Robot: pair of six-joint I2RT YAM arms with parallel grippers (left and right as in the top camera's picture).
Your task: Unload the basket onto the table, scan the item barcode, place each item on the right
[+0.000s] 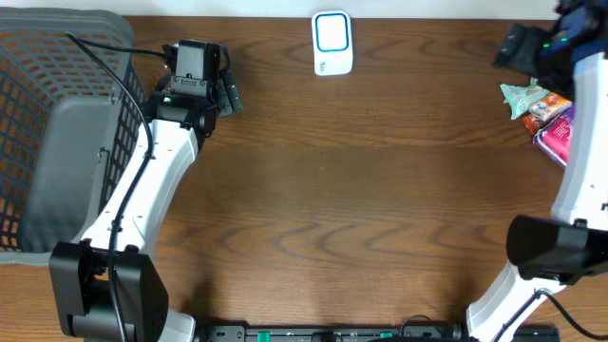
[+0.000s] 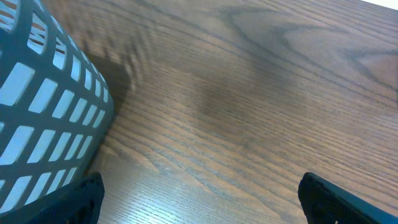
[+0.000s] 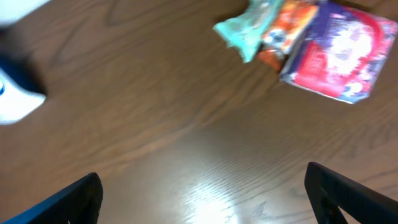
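Three snack packets lie together at the table's right edge: a teal one [image 1: 521,94] [image 3: 244,30], an orange one [image 1: 544,107] [image 3: 283,31] and a purple-and-red one [image 1: 557,133] [image 3: 339,53]. The white scanner with a blue frame [image 1: 332,43] stands at the back centre, and shows blurred at the left edge of the right wrist view [image 3: 15,102]. My right gripper [image 1: 522,46] [image 3: 202,193] hovers open over bare wood just short of the packets, holding nothing. My left gripper [image 1: 197,66] [image 2: 199,199] is open and empty beside the basket.
A large grey mesh basket [image 1: 57,123] [image 2: 43,106] takes up the table's left side, close to the left arm. Bare brown wood [image 1: 361,190] lies between the two arms.
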